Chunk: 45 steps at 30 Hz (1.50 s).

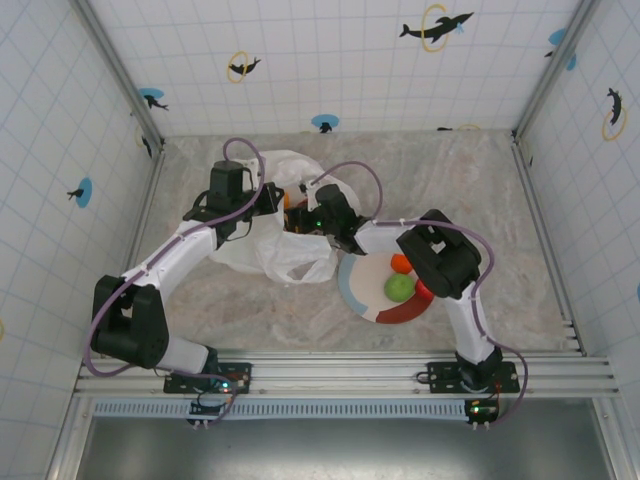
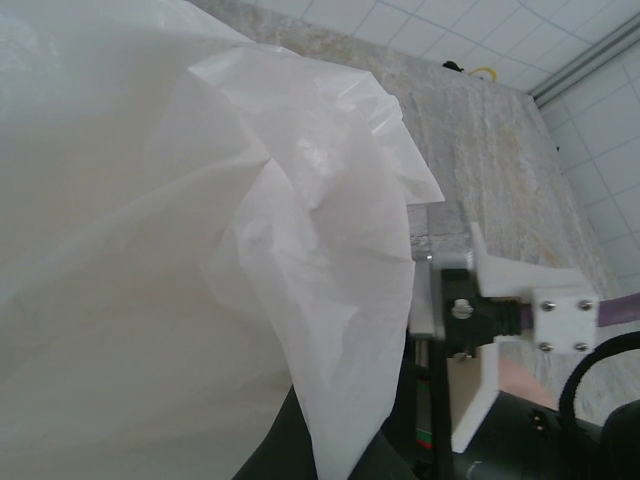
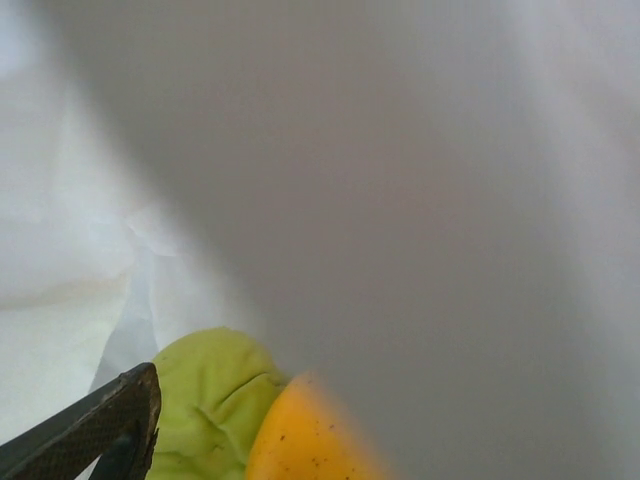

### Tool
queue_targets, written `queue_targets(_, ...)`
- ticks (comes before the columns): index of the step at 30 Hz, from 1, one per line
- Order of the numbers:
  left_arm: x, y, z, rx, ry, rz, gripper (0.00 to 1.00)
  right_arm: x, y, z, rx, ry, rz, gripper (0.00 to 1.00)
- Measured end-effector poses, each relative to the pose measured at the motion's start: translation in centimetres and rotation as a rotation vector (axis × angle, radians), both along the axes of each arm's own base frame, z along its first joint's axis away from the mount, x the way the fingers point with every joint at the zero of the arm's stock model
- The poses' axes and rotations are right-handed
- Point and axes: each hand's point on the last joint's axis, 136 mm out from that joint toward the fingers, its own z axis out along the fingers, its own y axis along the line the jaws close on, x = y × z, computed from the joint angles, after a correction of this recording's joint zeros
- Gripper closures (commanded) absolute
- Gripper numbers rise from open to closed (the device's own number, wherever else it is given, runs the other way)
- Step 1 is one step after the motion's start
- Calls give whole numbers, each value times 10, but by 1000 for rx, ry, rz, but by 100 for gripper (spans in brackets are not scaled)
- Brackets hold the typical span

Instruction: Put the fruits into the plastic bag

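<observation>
The left tool (image 1: pixel 268 199) pinches the plastic bag (image 1: pixel 290 256). The right tool (image 1: pixel 312 215) is open. Let the pear (image 3: pixel 205 400) fall deep inside.

You have a round plate (image 1: pixel 400 314) with grey, white and red sections lying on the marbled tabletop (image 1: pixel 500 200), right of centre and towards the near side. White tiled walls (image 1: pixel 40 120) with dolphin stickers (image 1: pixel 437 27) close off the left, far and right sides. A metal rail (image 1: pixel 340 378) runs along the near edge.
</observation>
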Motion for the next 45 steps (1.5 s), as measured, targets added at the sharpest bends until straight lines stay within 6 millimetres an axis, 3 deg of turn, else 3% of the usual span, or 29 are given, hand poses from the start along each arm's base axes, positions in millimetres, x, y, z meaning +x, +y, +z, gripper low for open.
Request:
queue_targets(10, 1, 1, 0, 4, -1, 6, 100, -11, -25, 40, 8, -34, 35, 13)
queue_targets(22, 1, 2, -1, 7, -2, 10, 100, -72, -77, 22, -119, 50, 101, 23)
queue_targets(31, 1, 2, -1, 8, -2, 12, 100, -88, -112, 39, -106, 65, 61, 32)
queue_targets(39, 1, 2, -1, 8, -2, 12, 100, -77, -139, 21, -87, 201, -94, 39)
queue_targets(45, 1, 2, -1, 8, -2, 12, 100, -65, -147, -17, -118, 330, -203, 45)
